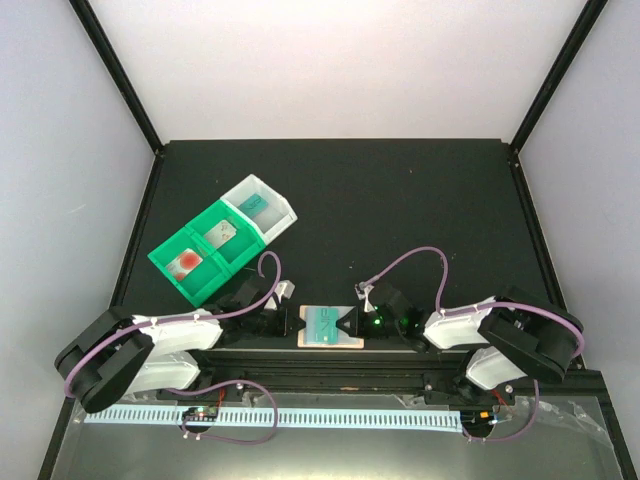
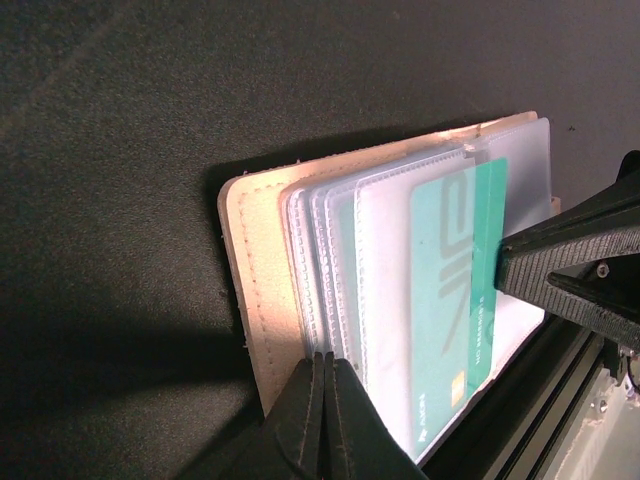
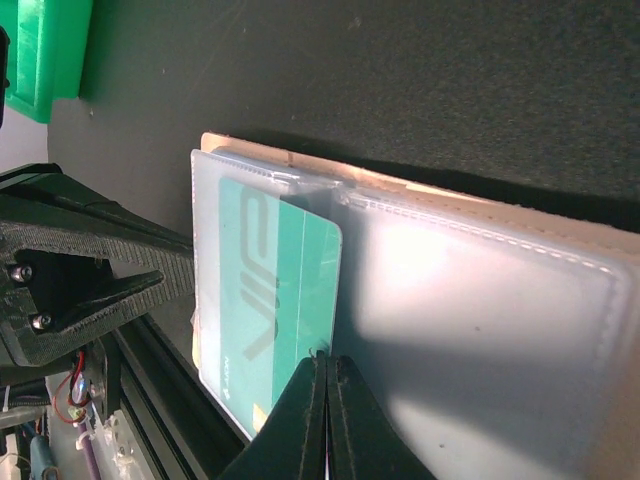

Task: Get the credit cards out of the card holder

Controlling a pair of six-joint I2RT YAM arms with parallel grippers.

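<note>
The card holder (image 1: pixel 352 340) lies open at the table's near edge between both grippers, with a peach-tan rim (image 2: pixel 255 260) and clear sleeves (image 3: pixel 480 330). A teal credit card (image 2: pixel 450 300) (image 3: pixel 280 290) sticks partly out of the top sleeve. My left gripper (image 2: pixel 330 358) (image 1: pixel 296 322) is shut, its tips at the sleeves' edge by the rim. My right gripper (image 3: pixel 327 358) (image 1: pixel 356 320) is shut, its tips at the exposed edge of the teal card. Neither jaw visibly clamps anything.
At the back left stands a green bin (image 1: pixel 170 258) with a red-blotched card (image 1: pixel 185 262) and a pale card (image 1: pixel 220 235). A white bin (image 1: pixel 275 200) joined to it holds a teal card (image 1: pixel 252 203). A black rail (image 1: pixel 330 362) runs just below the holder.
</note>
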